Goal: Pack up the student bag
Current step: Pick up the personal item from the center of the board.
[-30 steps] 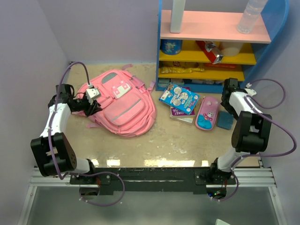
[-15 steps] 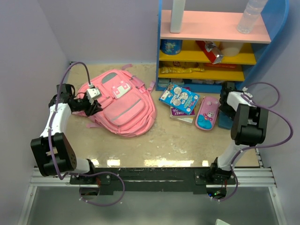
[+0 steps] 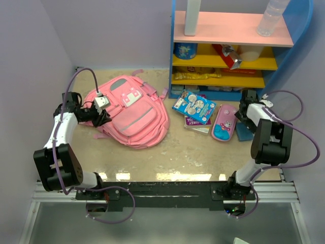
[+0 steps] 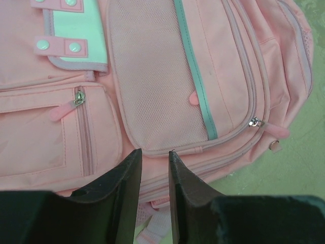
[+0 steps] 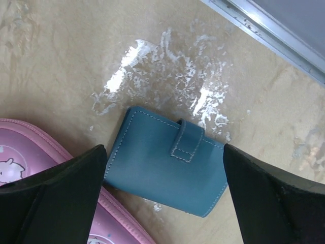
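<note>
The pink student bag (image 3: pixel 133 118) lies flat at the left of the table, its grey-and-white patch up. In the left wrist view its mesh pocket and zippers (image 4: pixel 167 76) fill the frame. My left gripper (image 3: pixel 99 113) hangs over the bag's left edge. Its jaws (image 4: pixel 155 152) stand a narrow gap apart, and only bag fabric shows behind that gap. My right gripper (image 3: pixel 245 118) is wide open over a blue wallet (image 5: pixel 165 170). One finger (image 5: pixel 56 193) stands at each side of the wallet (image 3: pixel 244 131), apart from it.
A glossy pink pencil case (image 3: pixel 224 123) lies just left of the wallet, its edge (image 5: pixel 20 145) beside my right finger. Picture books (image 3: pixel 194 107) are stacked mid-table. A blue-and-yellow shelf (image 3: pixel 228 30) with snacks and a bottle (image 3: pixel 270 18) stands behind. Walls close both sides.
The right arm has shifted, and its gripper has come down a little toward the blue wallet. The left arm and the bag have not moved.
</note>
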